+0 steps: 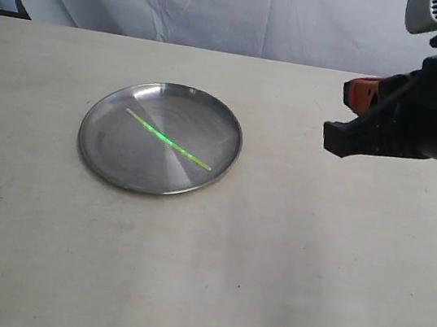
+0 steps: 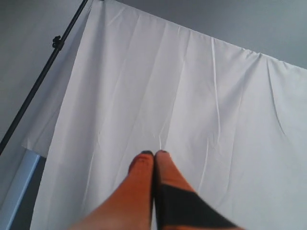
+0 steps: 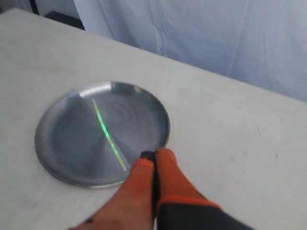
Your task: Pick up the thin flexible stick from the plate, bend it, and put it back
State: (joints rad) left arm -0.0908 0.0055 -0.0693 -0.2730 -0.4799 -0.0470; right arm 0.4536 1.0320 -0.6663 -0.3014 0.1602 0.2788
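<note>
- The left claw (image 2: 153, 154) is pointing up at a white cloth (image 2: 192, 96), with its orange and black fingers pressed together and gripping nothing. It is lying outside the exterior view.
- The plate (image 1: 113, 156) is sitting left of centre on the pale desk (image 1: 269, 262) and is carrying the thin flexible stick (image 1: 168, 140).
- The stick is lying flat across the plate's middle. Its long axis is running diagonally from far-left to near-right, and the far-left end is looking paler.
- The right claw (image 3: 152, 154) is hovering above the desk, well apart from the plate on its right. Its fingers are pressed together and empty, and its tips are aiming toward the plate.
</note>
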